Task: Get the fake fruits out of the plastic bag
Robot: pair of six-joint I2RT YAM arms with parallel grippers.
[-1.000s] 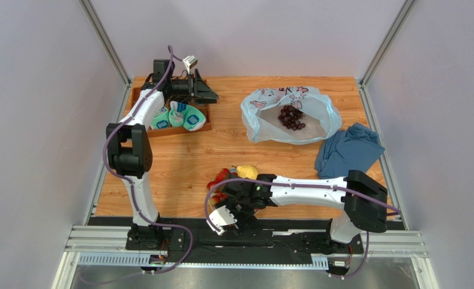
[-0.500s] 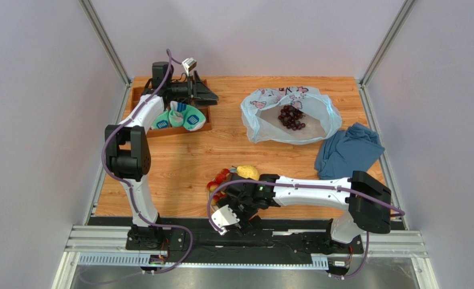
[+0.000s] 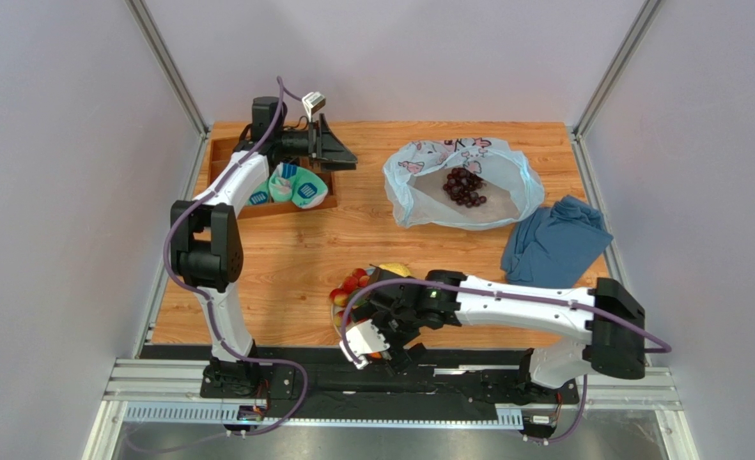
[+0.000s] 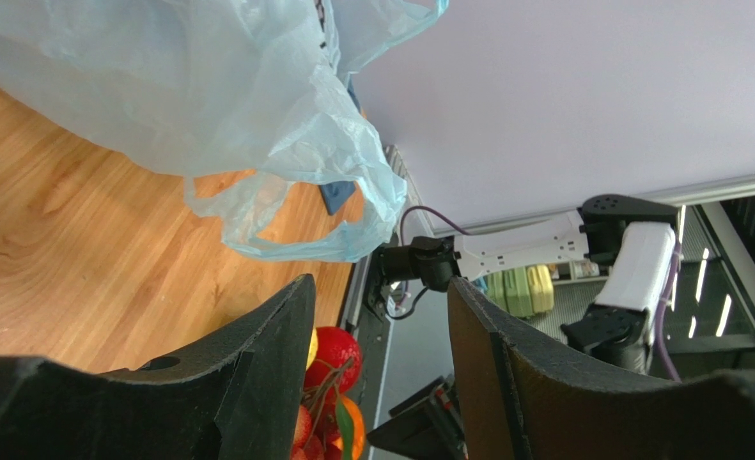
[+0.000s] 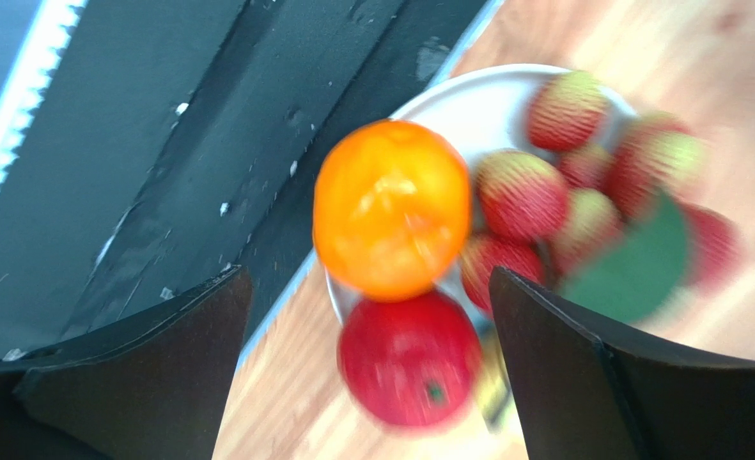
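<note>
Right wrist view: the right tool (image 5: 367, 276) stands wide, released, over an orange (image 5: 391, 206), red apple (image 5: 408, 356) and red-yellow cluster (image 5: 563, 187) on a white plate (image 5: 467, 101). The plastic bag (image 3: 412, 192) lies far back on the table (image 3: 285, 249), grape bunch (image 3: 465, 186) inside. The left tool (image 4: 379, 286) is spread, empty.

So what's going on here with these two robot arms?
They are emptying fake fruit from a plastic bag. The right claw hangs open over a white plate holding an orange, a red apple and a cluster of small fruits. A grape bunch lies in the bag. The left claw hovers open and empty toward the back of the table.
</note>
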